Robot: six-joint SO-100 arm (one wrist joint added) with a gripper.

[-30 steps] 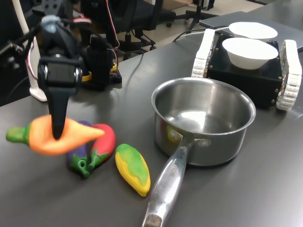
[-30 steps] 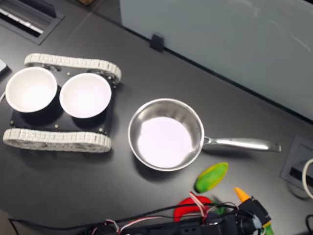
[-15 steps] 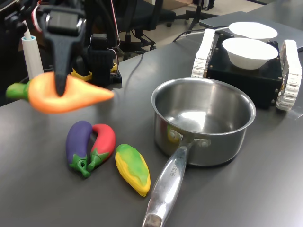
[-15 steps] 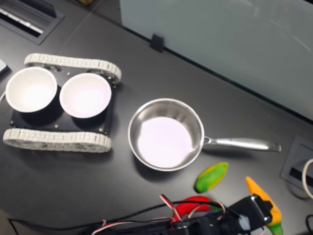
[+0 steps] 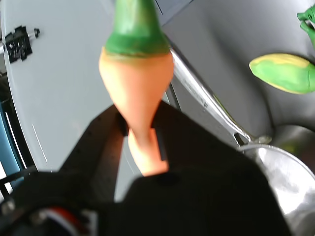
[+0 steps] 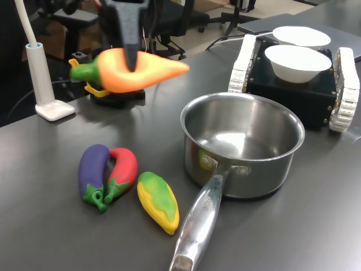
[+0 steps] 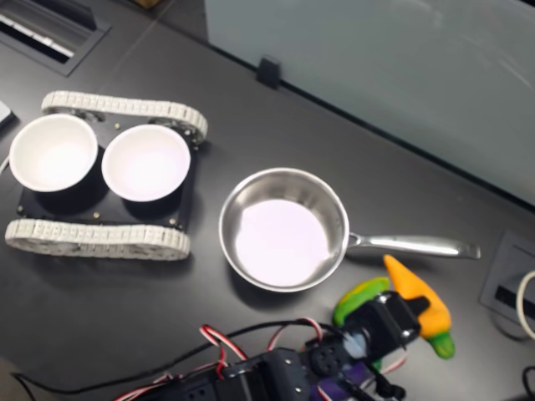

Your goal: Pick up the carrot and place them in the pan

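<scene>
The fingers [image 6: 131, 56] pinch the carrot [image 6: 132, 70] in the air, left of the pan [image 6: 242, 144] in the first exterior view; carrying over and release remain.

Even, diffuse overhead light fills both exterior views; shadows on the dark counter [image 6: 67, 226] are soft and short; the pan [image 6: 242, 141] shows bright reflections on its steel floor, which blows out to near white in the second exterior view; the white bowls [image 7: 146, 163] are close to overexposed there too. In the first exterior view the carrot [image 6: 132, 70] is smeared by motion blur; the wrist view is soft throughout, the end effector [image 5: 142, 137] a dark, unfocused mass, with a pale washed-out panel [image 5: 59, 73] behind.
</scene>
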